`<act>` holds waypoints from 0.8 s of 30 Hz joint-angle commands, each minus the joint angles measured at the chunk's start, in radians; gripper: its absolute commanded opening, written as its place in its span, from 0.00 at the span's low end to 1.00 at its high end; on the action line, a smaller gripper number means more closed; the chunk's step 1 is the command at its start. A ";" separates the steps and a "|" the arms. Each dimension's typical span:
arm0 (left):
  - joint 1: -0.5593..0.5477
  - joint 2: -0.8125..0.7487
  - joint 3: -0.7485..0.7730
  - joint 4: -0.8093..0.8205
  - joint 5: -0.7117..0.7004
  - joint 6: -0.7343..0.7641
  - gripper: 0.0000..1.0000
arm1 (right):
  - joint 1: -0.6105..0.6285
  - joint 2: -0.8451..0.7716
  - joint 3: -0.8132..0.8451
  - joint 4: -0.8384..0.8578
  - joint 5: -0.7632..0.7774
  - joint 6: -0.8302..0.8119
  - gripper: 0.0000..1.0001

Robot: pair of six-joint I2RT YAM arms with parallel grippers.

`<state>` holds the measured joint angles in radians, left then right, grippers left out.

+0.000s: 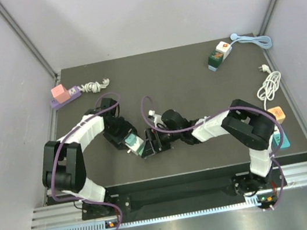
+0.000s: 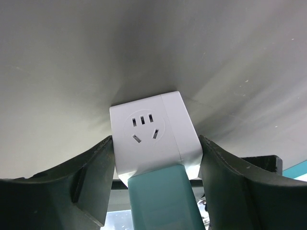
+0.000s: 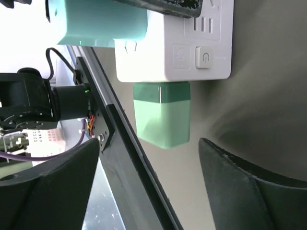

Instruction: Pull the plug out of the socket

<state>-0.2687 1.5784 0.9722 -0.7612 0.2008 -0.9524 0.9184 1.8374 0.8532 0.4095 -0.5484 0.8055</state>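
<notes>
Matte black left gripper [image 2: 156, 146] pinches the smooth white cube socket [image 2: 146, 132], right gripper [image 3: 148, 146] spread beneath its boxy green plug [image 3: 162, 115].

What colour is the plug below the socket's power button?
Mint green; the plug shows best in the right wrist view.

Left fingers [image 2: 91, 184] clamped, right fingers [image 3: 48, 191] spread apart

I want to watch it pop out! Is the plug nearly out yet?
Not yet. Done: the left end effector is clamped on the white socket cube. In hand: the right end effector is open and lined up with the green plug, not touching it. Left to do: close on the plug and pull, because it sits fully in the socket.
</notes>
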 commanded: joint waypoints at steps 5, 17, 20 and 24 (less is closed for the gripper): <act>-0.003 -0.023 -0.030 0.022 -0.038 0.021 0.15 | 0.016 0.056 0.035 0.137 -0.038 0.052 0.76; -0.001 -0.057 -0.078 0.049 -0.028 0.017 0.00 | -0.035 0.144 0.066 0.239 -0.111 0.096 0.49; -0.003 -0.077 -0.092 0.068 -0.021 0.014 0.00 | -0.036 0.174 0.075 0.327 -0.146 0.145 0.44; -0.001 -0.077 -0.101 0.066 -0.029 0.012 0.00 | -0.036 0.215 0.073 0.463 -0.180 0.227 0.34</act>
<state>-0.2680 1.5070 0.9012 -0.7021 0.1932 -0.9424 0.8864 2.0274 0.8867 0.6662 -0.6895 0.9638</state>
